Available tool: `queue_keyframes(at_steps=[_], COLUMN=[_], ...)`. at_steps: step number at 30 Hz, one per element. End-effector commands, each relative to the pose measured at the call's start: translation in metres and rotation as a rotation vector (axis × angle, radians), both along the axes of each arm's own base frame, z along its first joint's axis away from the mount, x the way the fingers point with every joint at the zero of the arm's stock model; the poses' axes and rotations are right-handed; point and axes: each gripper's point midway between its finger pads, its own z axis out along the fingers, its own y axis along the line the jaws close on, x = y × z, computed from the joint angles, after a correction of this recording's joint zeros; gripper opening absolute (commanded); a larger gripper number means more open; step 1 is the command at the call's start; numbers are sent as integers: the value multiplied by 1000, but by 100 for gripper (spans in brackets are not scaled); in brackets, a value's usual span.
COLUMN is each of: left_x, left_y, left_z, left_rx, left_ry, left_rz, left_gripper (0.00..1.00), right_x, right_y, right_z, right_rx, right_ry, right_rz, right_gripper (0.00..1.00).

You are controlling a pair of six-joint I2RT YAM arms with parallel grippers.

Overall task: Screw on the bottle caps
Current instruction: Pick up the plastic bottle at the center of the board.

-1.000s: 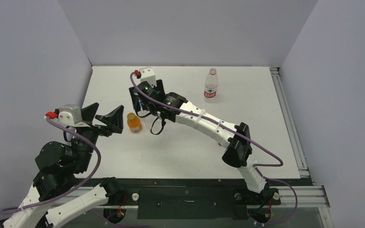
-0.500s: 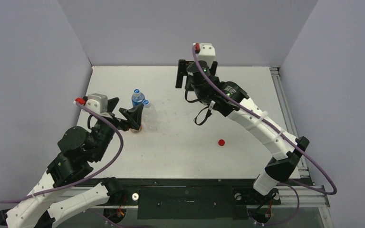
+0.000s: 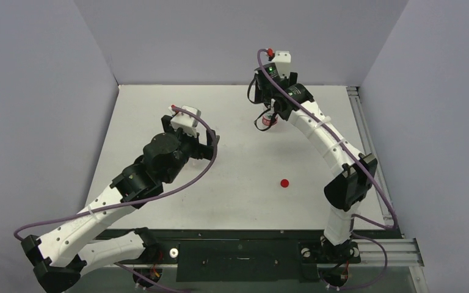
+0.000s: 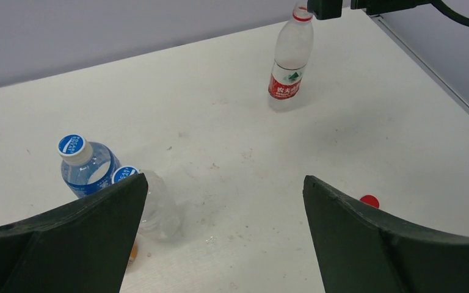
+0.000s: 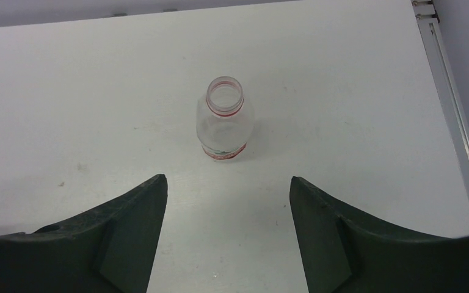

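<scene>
A red cap (image 3: pixel 284 182) lies loose on the table, also in the left wrist view (image 4: pixel 369 200). A clear red-labelled bottle (image 5: pixel 225 125) stands uncapped at the back (image 3: pixel 270 119). My right gripper (image 5: pixel 227 178) is open and empty, above it (image 3: pixel 267 104). My left gripper (image 4: pixel 224 180) is open and empty over the table's left middle (image 3: pixel 190 133). Two blue-and-white caps (image 4: pixel 72 145) (image 4: pixel 124 174) sit on two bottles by its left finger. The orange-gold cap is hidden; an orange sliver (image 4: pixel 133 253) shows.
The white table (image 3: pixel 238 201) has grey walls at the back and sides. A metal rail (image 3: pixel 372 152) runs along its right edge. The left arm hides the left bottles in the top view.
My left arm has swung right and forward over the blue-capped bottles, hiding them from above. My right arm has moved right to above the red-labelled bottle. The red cap has not moved.
</scene>
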Motion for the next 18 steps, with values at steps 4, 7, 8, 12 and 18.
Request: queue_keyframes(at_steps=[4,7,8,12,18], left_x=[12,17,17,21,23], left_y=[-4,1,1,5,7], left_z=[-8,-13,-14,-16,-16], left_rx=[-60,-69,-71,-75,-72], left_ry=[39,53,55,63,68], left_rz=[-30,-26,-27,-25,-24], left_gripper=[97,96,97,97,97], right_x=[38,48,52,63,76], right_y=[-5,-8,-6,-5,-7], right_z=[-11,-14,-20,-28,-36], right_rx=[-22,-16,-18,-22,-17], right_ry=[27,32,41,48,49], right_rz=[11,8,15,14,8], right_gripper=[61,60,59,58,54])
